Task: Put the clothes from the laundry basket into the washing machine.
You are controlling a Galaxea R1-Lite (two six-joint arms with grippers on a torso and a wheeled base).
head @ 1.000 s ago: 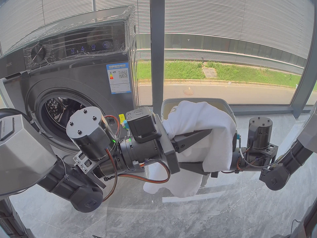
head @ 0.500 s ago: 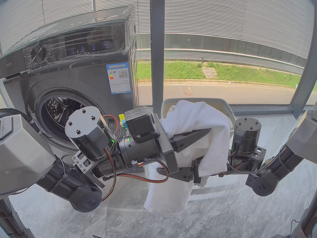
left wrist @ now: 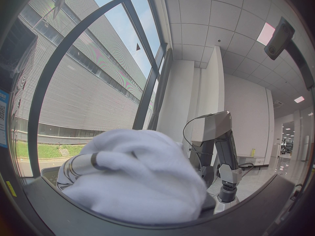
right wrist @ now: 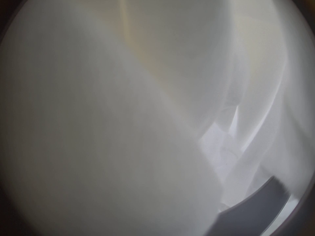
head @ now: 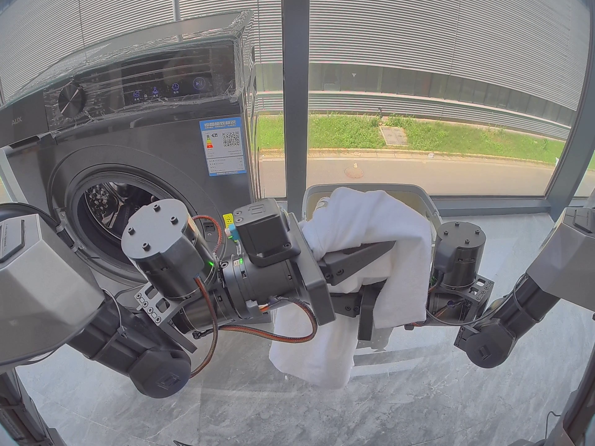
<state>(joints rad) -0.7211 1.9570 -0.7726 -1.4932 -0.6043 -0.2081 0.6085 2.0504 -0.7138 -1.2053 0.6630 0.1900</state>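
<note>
White cloth (head: 372, 224) hangs draped over the left tool (head: 378, 277), jaws spread, above the basket (head: 415, 192) (mostly hidden) beside the washer (head: 155, 150). Cloth buries the right tool (head: 367, 314); its grip can't be told.

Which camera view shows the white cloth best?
The head view: the white cloth is seen whole, hanging in front of the laundry basket. The left wrist view shows its bunched upper part; the right wrist view shows blurred folds very near.
</note>
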